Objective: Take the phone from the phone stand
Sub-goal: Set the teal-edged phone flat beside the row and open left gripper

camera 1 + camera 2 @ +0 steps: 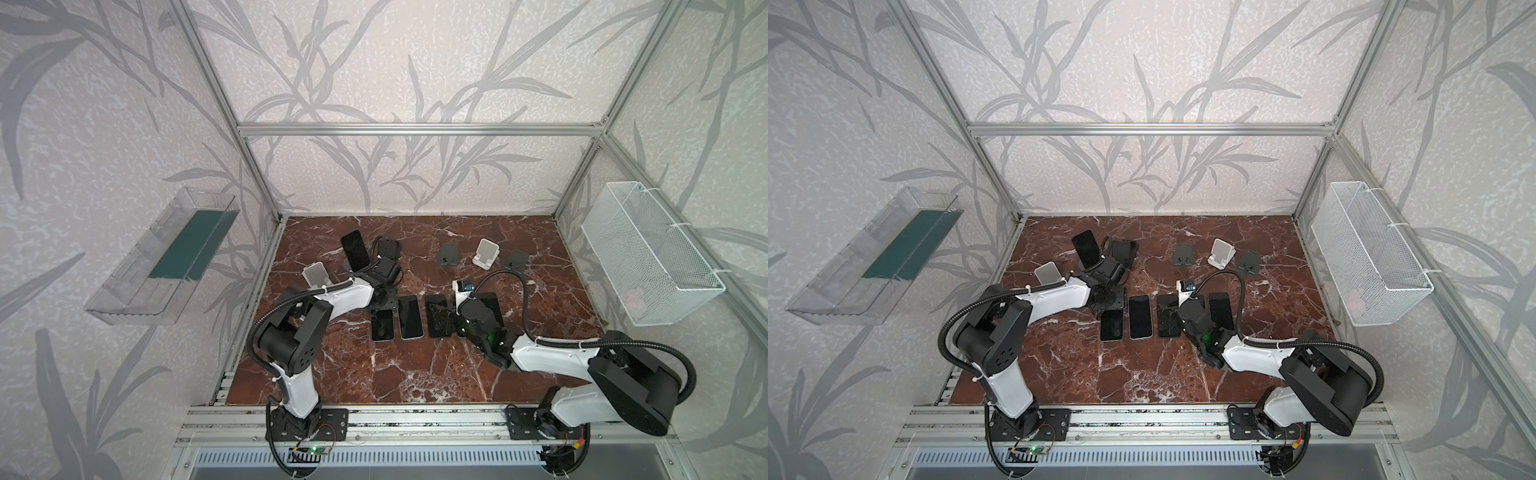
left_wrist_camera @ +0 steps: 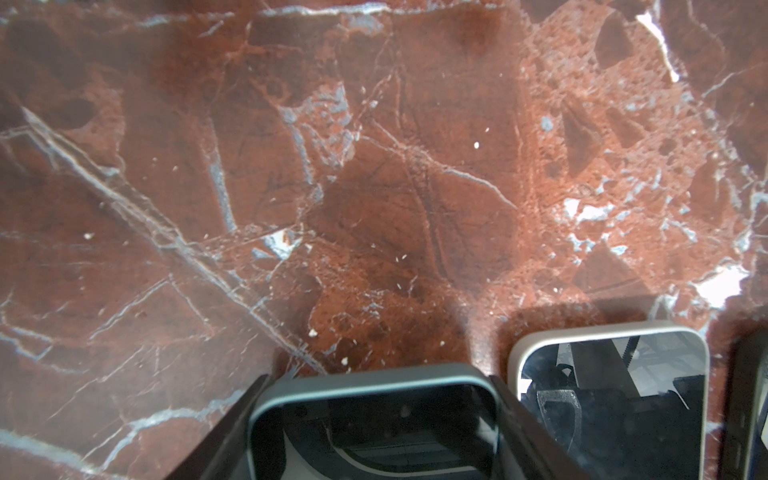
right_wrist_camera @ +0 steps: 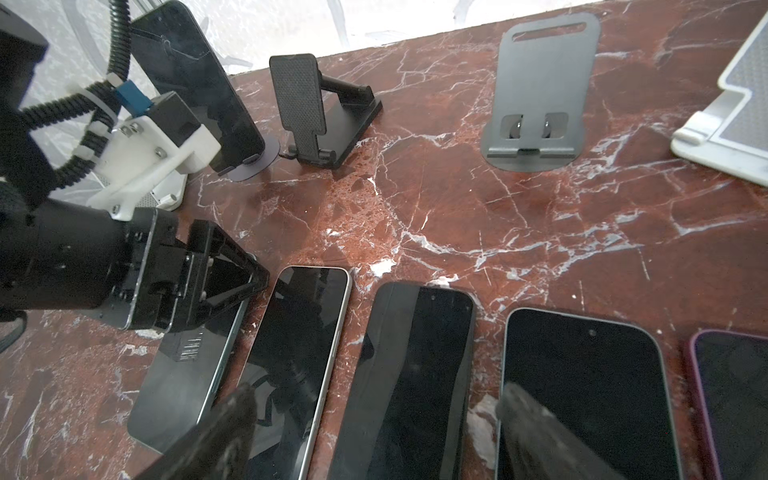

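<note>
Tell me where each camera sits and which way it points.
Top views: high at the front, looking down on the marble table; left arm and right arm show.
Left wrist: on the left arm, looking down at the table; left gripper shut on a dark-rimmed phone shows.
Right wrist: on the right arm, looking over flat phones toward the phone stands; open right gripper shows.
Shared: both wrist views show the pale-rimmed phone.

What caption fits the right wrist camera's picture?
Left gripper grips the end phone of a flat row; behind, another phone leans on its stand.
</note>
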`<action>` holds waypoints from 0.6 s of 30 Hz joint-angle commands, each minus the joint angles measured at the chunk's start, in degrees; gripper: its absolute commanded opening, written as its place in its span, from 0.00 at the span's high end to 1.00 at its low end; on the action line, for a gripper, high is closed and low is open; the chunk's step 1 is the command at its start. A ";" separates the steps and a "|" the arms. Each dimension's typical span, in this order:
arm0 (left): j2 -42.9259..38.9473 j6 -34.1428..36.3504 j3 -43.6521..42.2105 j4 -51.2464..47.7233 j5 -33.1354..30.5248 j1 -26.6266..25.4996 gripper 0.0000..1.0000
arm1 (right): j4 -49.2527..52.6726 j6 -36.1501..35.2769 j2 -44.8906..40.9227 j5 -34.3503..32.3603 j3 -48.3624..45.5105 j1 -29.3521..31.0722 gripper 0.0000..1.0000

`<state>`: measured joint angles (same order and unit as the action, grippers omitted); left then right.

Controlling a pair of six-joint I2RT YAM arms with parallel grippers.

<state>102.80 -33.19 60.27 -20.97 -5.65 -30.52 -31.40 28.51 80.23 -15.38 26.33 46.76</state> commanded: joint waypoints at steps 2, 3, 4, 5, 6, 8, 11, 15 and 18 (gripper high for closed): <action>0.64 -1.00 -0.76 1.41 0.21 0.29 0.51 | -0.05 -0.05 0.04 0.41 1.37 -0.19 0.09; 0.64 -1.17 -0.90 1.89 0.46 0.26 0.51 | -0.31 -0.04 -0.14 0.51 1.23 -0.13 0.09; 0.64 -1.38 -1.03 2.24 0.50 0.29 0.51 | -0.71 -0.12 -0.32 0.58 0.97 -0.13 0.09; 0.66 -1.57 -1.03 2.42 0.49 0.28 0.51 | -0.96 -0.20 -0.51 0.44 0.77 -0.13 0.09; 0.82 -1.64 -0.96 2.47 0.51 0.28 0.50 | -1.03 -0.21 -0.59 0.19 0.74 -0.16 0.09; 1.14 -2.18 -1.22 2.70 -0.67 0.28 0.47 | -0.95 -0.22 -0.69 0.05 0.67 -0.18 0.09; 0.69 -3.42 -3.81 5.76 -2.92 0.29 0.46 | -0.95 -0.30 -0.60 0.10 0.80 -0.18 0.09; -0.66 -4.06 -6.21 8.10 -3.51 0.29 0.45 | -0.99 -0.30 -0.77 -0.07 0.66 -0.27 0.09; -0.59 -3.17 -5.79 7.77 -2.70 0.29 0.42 | -0.88 -0.16 -0.54 0.13 0.73 -0.36 0.09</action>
<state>101.47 -35.20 56.03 -13.34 -7.49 -30.44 -31.44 28.49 80.20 -14.96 26.33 46.76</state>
